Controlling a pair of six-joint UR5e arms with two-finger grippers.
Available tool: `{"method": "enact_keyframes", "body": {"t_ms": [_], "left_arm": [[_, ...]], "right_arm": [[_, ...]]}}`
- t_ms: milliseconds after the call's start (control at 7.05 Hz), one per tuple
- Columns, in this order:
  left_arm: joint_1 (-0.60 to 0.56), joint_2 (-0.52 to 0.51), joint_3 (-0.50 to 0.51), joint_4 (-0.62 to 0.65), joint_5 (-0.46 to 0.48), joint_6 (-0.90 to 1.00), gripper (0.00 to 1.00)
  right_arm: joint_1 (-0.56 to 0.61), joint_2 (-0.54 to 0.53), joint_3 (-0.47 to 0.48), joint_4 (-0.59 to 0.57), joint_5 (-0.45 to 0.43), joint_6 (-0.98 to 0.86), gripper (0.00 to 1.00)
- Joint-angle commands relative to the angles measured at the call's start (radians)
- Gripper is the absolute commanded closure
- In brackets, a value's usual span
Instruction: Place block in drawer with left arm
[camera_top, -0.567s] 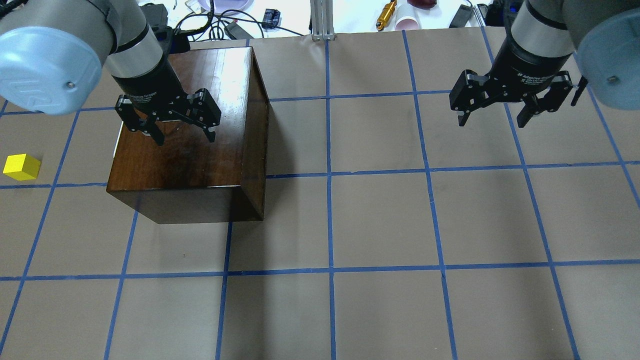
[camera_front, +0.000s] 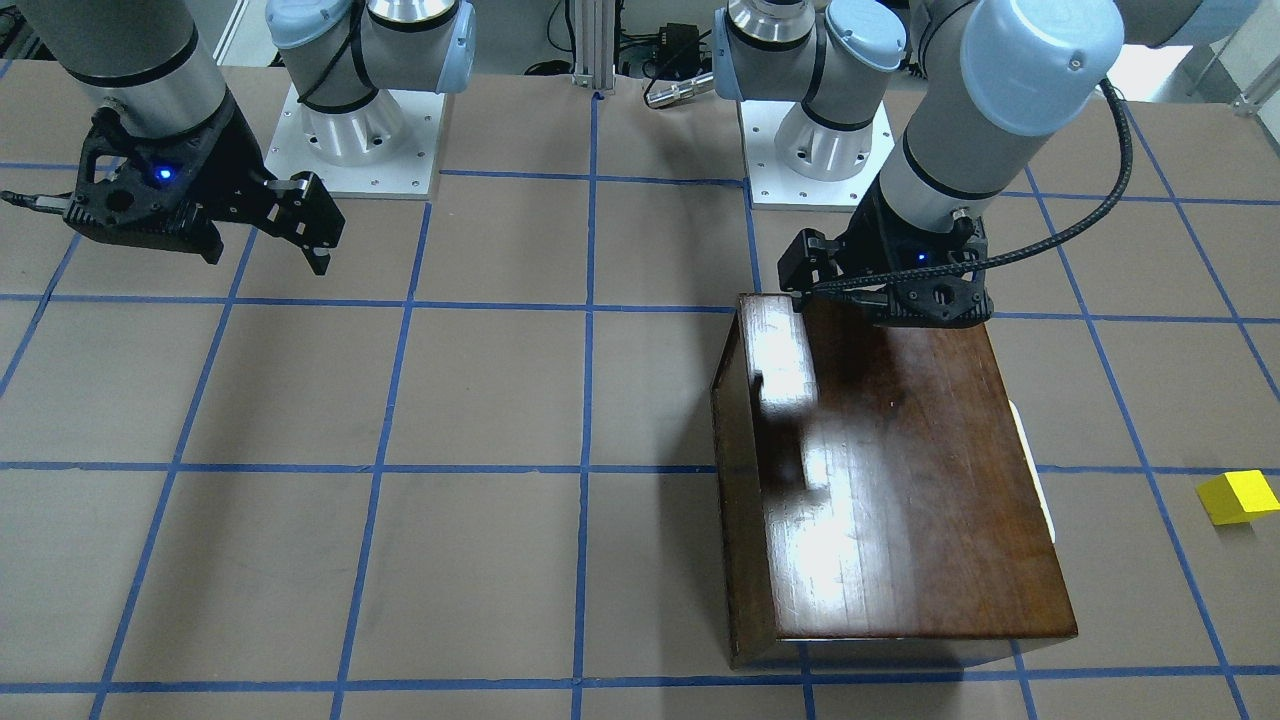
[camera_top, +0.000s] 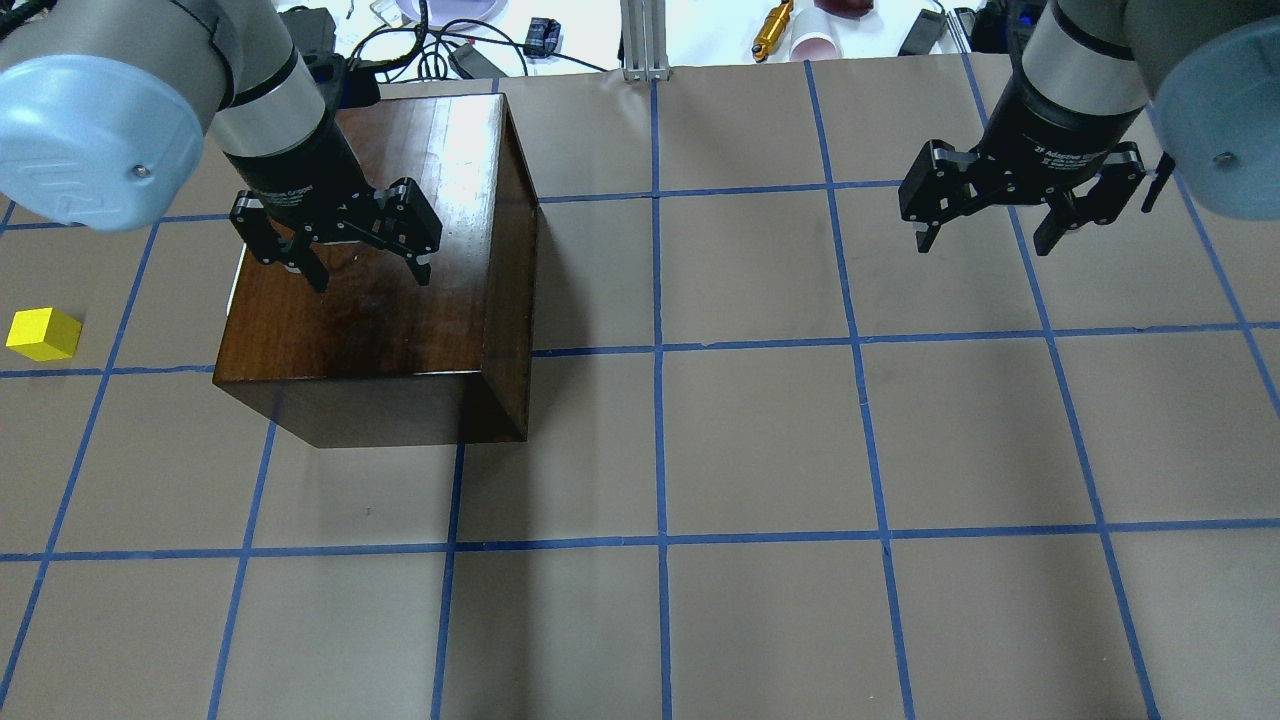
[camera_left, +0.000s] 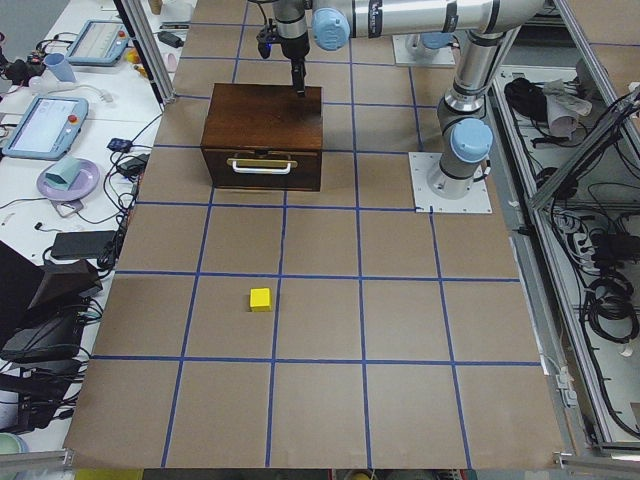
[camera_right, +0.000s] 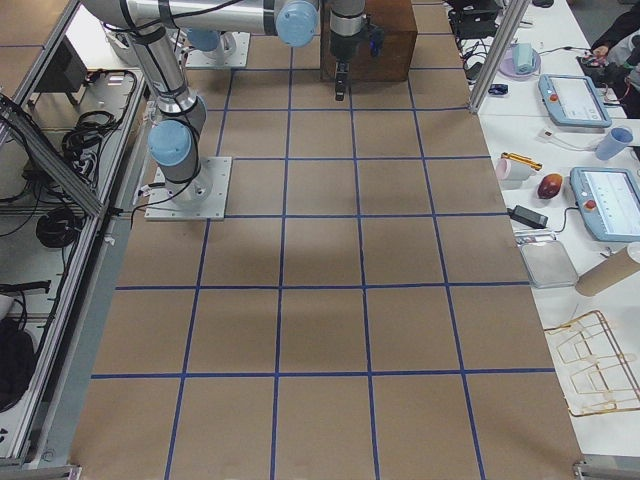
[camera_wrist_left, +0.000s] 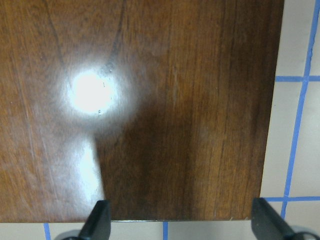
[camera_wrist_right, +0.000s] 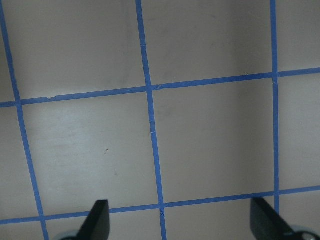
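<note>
From overhead, the left arm (camera_top: 265, 105) reaches in over the box (camera_top: 350, 340). Its left end effector (camera_top: 372, 278) points down above the glossy lid, fingers spread and holding nothing. The block (camera_top: 43, 334) sits on the table (camera_top: 760, 440) at the view's far left edge, well apart from the box, with bare paper between them. The right end effector (camera_top: 985, 245) hangs over open squares of the blue tape grid (camera_top: 658, 349), fingers apart too. White lettering on its body begins "2F Adaptive"; the rest is too small to read.

Facing the robot, a black cable (camera_front: 1100, 200) loops out from the left wrist. The wrist hovers near the lid's back edge.

From the left end, the drawer (camera_left: 262, 178) looks flush with the box front, its whitish handle (camera_left: 260, 163) facing the block, which lies out in front with free table all around.

From the right end, the far arm stands over the box at the top.

The left wrist camera shows lid and glare, with table past the right and lower edges and fingertips wide apart.

The right wrist camera shows bare table and tape, with fingertips wide apart.
</note>
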Motion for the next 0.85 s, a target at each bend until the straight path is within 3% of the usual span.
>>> {"method": "enact_keyframes", "body": {"t_ms": [0,709], "left_arm": [[0.006,0.001,0.001,0.01,-0.002,0.0,0.0],[0.011,0.001,0.004,0.02,0.001,-0.003,0.0]], "right_arm": [[0.0,0.0,-0.001,0.0,0.0,0.0,0.0],[0.0,0.0,-0.001,0.0,0.0,0.0,0.0]]}}
